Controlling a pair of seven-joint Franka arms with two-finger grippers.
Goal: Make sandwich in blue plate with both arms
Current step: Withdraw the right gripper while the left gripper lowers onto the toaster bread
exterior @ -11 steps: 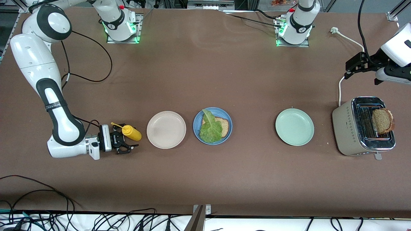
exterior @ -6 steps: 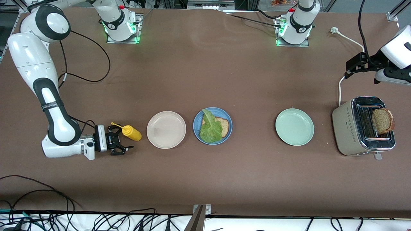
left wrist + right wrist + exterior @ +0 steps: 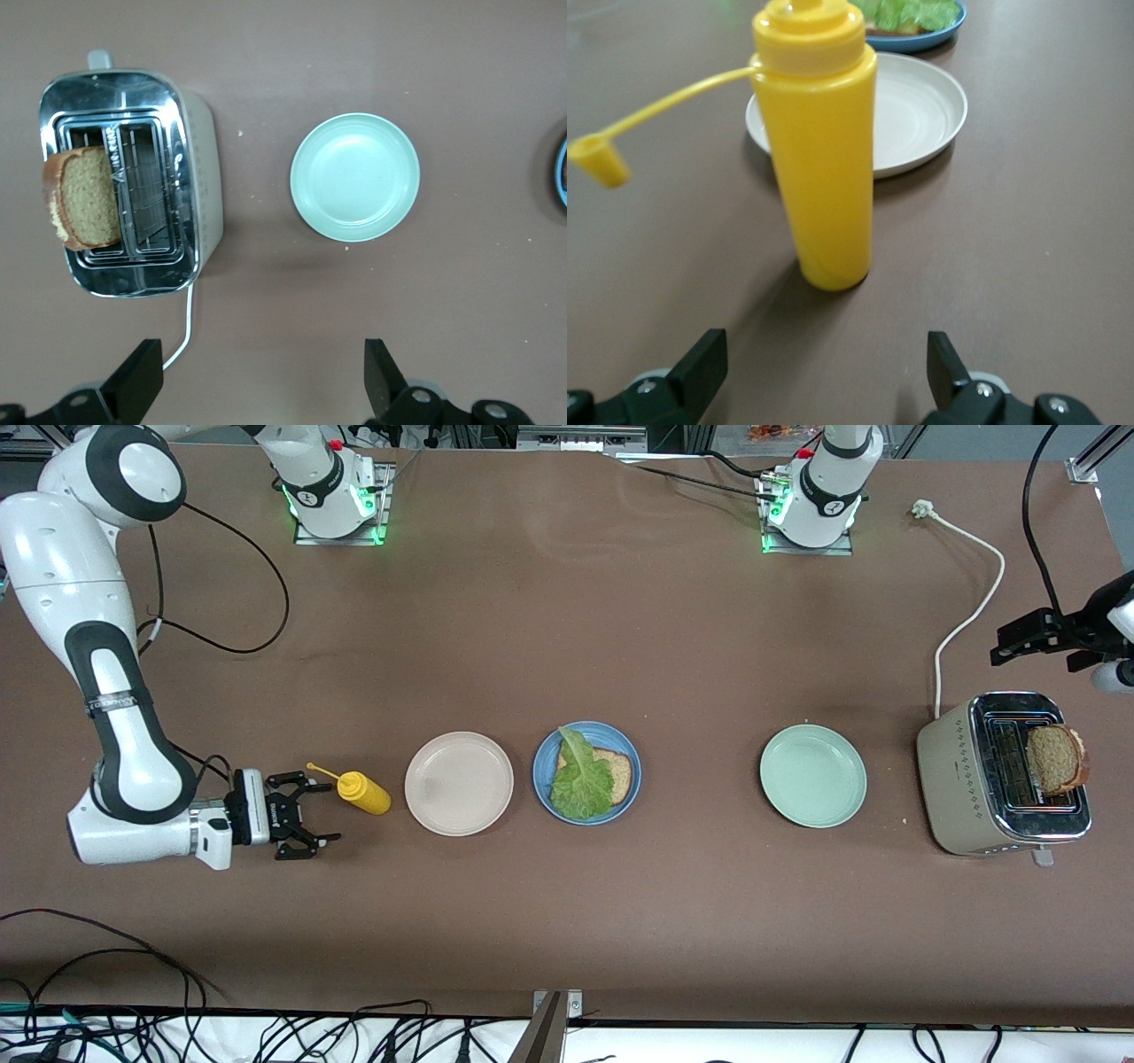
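Blue plate [image 3: 587, 773], center of front view, holds 1 bread slice [image 3: 613, 772] w/ lettuce [image 3: 580, 782] on top; 2nd slice [image 3: 1055, 758] sits in toaster [image 3: 1002, 776], right edge.

Next, imo: left gripper [image 3: 1029, 641], jaws wide, over table at far right above the toaster, should drop straight onto the slice & pinch its crust lightly.

Right gripper [image 3: 298, 816], lower left, wide, empty, beside mustard bottle [image 3: 362, 791].

Beige plate [image 3: 459, 783] & green plate [image 3: 812, 775]: bare.

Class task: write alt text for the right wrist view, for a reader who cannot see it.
A yellow squeeze bottle stands upright on the brown table, its cap hanging open on a strap, between the open right gripper and a beige-white plate. The blue plate with lettuce shows at the frame's edge.
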